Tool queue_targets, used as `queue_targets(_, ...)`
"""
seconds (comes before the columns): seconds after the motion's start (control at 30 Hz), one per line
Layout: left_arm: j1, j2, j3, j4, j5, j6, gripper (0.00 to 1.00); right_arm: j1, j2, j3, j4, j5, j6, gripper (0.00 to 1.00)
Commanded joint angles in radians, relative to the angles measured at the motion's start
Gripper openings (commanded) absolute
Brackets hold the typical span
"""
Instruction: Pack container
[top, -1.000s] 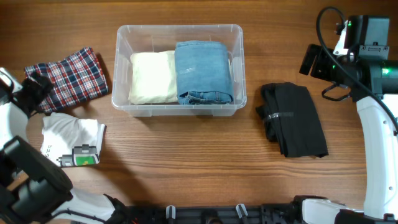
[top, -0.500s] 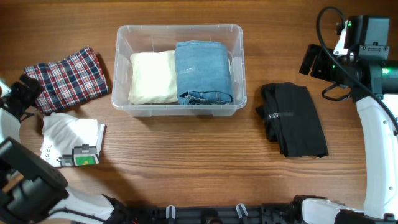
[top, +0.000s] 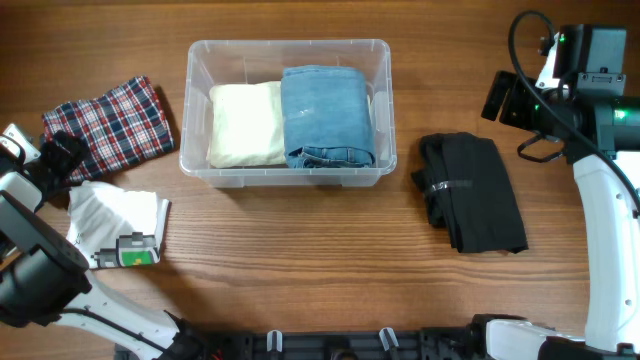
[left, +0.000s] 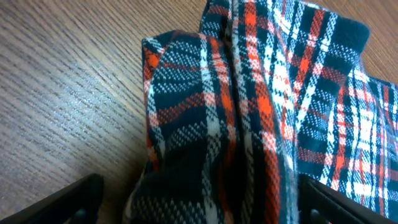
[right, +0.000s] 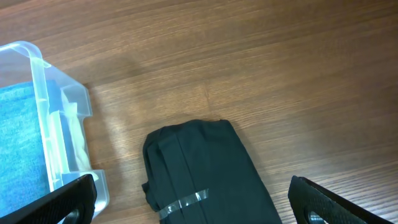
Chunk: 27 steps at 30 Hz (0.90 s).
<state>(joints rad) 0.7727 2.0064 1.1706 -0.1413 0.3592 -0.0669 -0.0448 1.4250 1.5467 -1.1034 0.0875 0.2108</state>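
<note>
Clear rectangular plastic container (top: 287, 47) sits far-centre on the wooden table (top: 300, 260), approx. half packed: folded cream cloth (top: 245, 125) on its left, folded blue jeans (top: 327, 115) on its right. Left to pack: red-navy plaid cloth (top: 110, 125) far left, white printed tee (top: 118, 225) near left, black folded garment (top: 472, 192) at right. Left gripper (left: 199, 199) is spread wide astride the plaid's edge, prob. not gripping yet. Right gripper (right: 193, 199) is spread, empty, over the black garment.

The container (right: 38, 106) and black garment (right: 205, 168) run off the right wrist view's edges; print on the white shirt (top: 115, 212) is unreadably small.
</note>
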Motion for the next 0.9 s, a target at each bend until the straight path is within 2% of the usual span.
queue_targets(0.0, 0.005, 0.041, -0.005, 0.0, 0.061, 0.01, 0.67, -0.003, 0.008, -0.005, 0.0, 0.017, -0.012, 1.0)
queue_targets(0.07, 0.005, 0.041, -0.005, 0.005, 0.099, 0.007, 0.47, -0.003, 0.008, -0.005, 0.0, 0.017, -0.012, 1.0)
queue_targets(0.23, 0.005, 0.039, 0.0, 0.023, 0.165, -0.011, 0.36, -0.003, 0.008, -0.005, 0.0, 0.017, -0.012, 1.0)
queue_targets(0.33, 0.005, 0.023, 0.027, 0.022, 0.176, -0.066, 0.06, -0.003, 0.008, -0.005, 0.0, 0.017, -0.012, 1.0)
queue_targets(0.37, 0.005, 0.008, 0.033, 0.022, 0.176, -0.08, 0.04, -0.003, 0.008, -0.005, 0.0, 0.017, -0.013, 1.0)
queue_targets(0.53, 0.004, -0.104, 0.062, 0.029, 0.185, -0.132, 0.04, -0.003, 0.008, -0.005, 0.0, 0.017, -0.012, 1.0)
queue_targets(0.7, 0.003, -0.192, 0.062, 0.103, 0.297, -0.225, 0.04, -0.003, 0.008, -0.005, 0.0, 0.017, -0.012, 1.0)
queue_targets(0.87, -0.008, -0.2, 0.062, 0.157, 0.371, -0.312, 0.04, -0.003, 0.008, -0.005, 0.0, 0.017, -0.012, 1.0)
